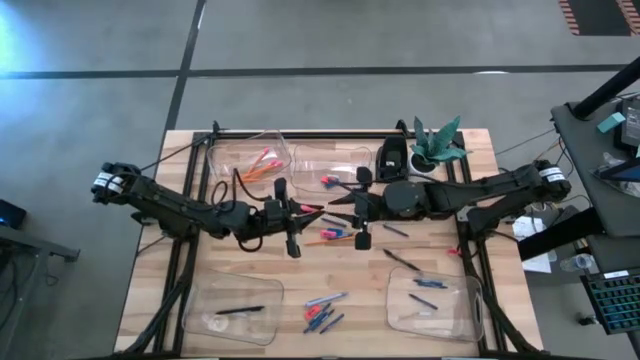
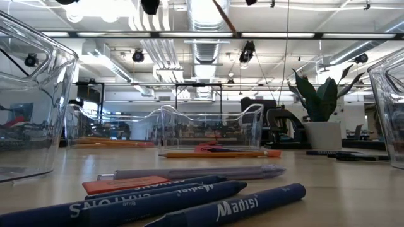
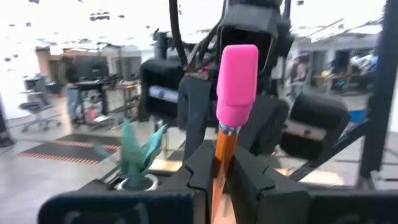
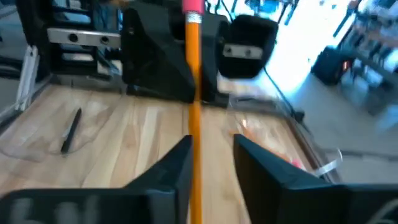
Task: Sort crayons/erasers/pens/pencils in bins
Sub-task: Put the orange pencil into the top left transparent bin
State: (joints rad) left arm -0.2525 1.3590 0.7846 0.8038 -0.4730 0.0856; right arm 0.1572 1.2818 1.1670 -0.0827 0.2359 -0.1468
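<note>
From above, the left gripper (image 1: 312, 211) and right gripper (image 1: 335, 210) meet over the middle of the table. In the left wrist view the jaws clamp the pencil (image 3: 225, 149). In the right wrist view the jaws stand apart around it; the pencil may tilt or drop.

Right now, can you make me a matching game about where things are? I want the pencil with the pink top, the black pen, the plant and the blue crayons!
Things:
1. pink-capped pencil
2. black pen
3. green plant
4. blue crayons

Places:
A. inside the bin at the high view's lower left
B. pinched in the left gripper
C. loose on the table, between the two lower bins
D. by the table's upper right corner

Pairs: 1-B, 2-A, 3-D, 4-C
</note>
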